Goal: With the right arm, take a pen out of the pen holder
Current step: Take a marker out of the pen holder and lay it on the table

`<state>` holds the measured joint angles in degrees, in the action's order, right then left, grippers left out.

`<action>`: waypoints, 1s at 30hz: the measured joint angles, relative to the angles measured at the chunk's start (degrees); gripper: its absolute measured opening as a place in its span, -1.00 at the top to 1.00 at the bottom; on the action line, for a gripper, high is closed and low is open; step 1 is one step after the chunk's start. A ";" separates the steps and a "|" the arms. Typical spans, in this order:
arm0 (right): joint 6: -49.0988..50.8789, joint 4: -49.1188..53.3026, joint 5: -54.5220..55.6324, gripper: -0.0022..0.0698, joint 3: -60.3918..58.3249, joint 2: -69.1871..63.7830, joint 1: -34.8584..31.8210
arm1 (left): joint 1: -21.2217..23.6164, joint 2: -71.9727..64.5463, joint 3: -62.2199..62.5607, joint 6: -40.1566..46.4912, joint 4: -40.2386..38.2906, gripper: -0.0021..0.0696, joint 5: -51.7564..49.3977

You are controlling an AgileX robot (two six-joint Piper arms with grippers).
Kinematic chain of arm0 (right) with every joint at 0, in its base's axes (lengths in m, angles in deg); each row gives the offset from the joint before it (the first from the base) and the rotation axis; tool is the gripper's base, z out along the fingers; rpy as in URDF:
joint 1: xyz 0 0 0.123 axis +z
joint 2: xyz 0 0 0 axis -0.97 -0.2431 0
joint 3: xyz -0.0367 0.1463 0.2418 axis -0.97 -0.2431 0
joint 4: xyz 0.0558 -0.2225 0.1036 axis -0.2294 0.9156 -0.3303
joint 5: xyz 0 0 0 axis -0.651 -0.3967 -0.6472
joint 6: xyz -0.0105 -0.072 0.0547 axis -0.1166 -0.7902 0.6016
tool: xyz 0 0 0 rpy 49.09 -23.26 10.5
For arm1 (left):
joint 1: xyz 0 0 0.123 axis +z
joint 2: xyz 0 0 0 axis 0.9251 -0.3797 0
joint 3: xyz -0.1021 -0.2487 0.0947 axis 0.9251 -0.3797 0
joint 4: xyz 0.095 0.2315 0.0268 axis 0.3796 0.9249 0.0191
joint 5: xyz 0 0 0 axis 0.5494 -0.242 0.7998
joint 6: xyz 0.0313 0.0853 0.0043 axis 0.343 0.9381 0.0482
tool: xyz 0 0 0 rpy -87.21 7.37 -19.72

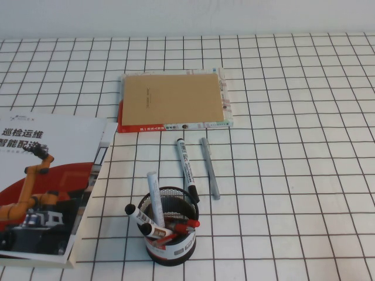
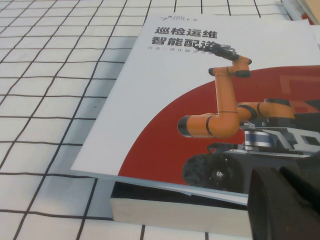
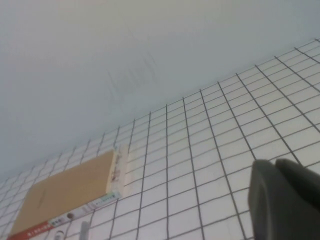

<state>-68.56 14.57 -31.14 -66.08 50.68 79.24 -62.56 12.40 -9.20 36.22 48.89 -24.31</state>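
grid-lined table (image 1: 293, 88), black mesh pen holder (image 1: 171, 248)

Table (image 1: 293, 88): covered in white, black-gridded cloth.
Laid on it: robot manual (image 1: 41, 181), brown-covered book (image 1: 173, 100), black marker (image 1: 187, 170), grey pen (image 1: 210, 168), mesh pen holder (image 1: 170, 249).

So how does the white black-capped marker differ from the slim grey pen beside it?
The white black-capped marker is thicker and two-toned; the slim grey pen is plain. The marker's cap ends at the black mesh holder; the pen lies clear. Both lie flat, nearly parallel. The left gripper hovers over a robot-cover book; the right gripper, shut, is raised.
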 joint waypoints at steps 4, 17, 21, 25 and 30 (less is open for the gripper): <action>0.00 -4.57 1.17 0.98 0.00 0.00 0.00 | 0.00 0.00 0.00 0.00 0.00 0.95 0.00; -1.06 -10.29 -11.48 0.98 8.98 -5.47 0.00 | 0.00 0.00 0.00 0.00 0.00 0.95 0.00; -1.52 -9.73 -18.90 0.98 17.08 -16.10 0.00 | 0.00 0.00 0.00 0.00 0.00 0.95 0.00; -5.04 -8.72 -26.43 0.98 23.95 -27.08 0.00 | 0.00 0.00 0.00 0.00 0.00 0.95 0.00; -11.33 -9.10 -29.55 0.98 29.49 -39.57 0.00 | 0.00 0.00 0.00 0.00 0.00 0.95 0.00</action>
<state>-79.89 5.48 -60.69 -36.59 11.12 79.24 -62.56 12.40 -9.20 36.22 48.89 -24.31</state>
